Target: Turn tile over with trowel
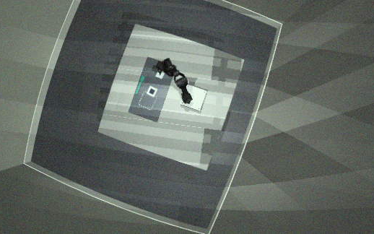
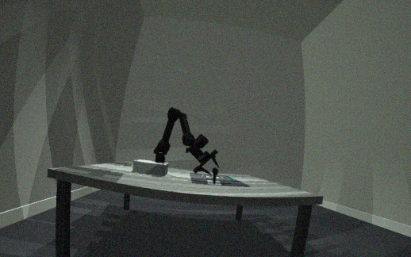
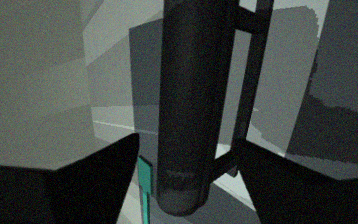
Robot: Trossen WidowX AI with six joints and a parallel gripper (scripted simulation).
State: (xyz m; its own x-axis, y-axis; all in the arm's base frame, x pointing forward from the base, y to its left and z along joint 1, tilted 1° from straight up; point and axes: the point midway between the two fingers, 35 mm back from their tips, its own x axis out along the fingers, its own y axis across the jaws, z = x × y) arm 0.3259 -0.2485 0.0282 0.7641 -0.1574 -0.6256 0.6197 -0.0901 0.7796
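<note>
A black-handled tool [image 1: 159, 75] [image 2: 215, 177] [image 3: 190, 100] with a pale flat blade, seemingly the trowel, stands near the mat's upper end, its handle raised. My gripper [image 1: 157, 70] [image 2: 213, 170] [image 3: 187, 142] is open and empty, with its fingertips to either side of the handle in the wrist view. The tile [image 1: 151, 91] lies on the dark mat [image 1: 154, 117] [image 2: 240, 183] [image 3: 145, 75], its dark square mark within a white border facing up. It is at the upper edge of the dashed outline [image 1: 139, 102]. The handle and fingers hide part of the blade.
A teal flat tool [image 1: 140, 84] [image 3: 145, 177] lies along the mat's left side, to the left of the handle in the wrist view. The arm's white base block [image 1: 199, 98] [image 2: 150, 168] stands on the table [image 1: 181, 144] [image 2: 96, 183], right of the mat in the top view.
</note>
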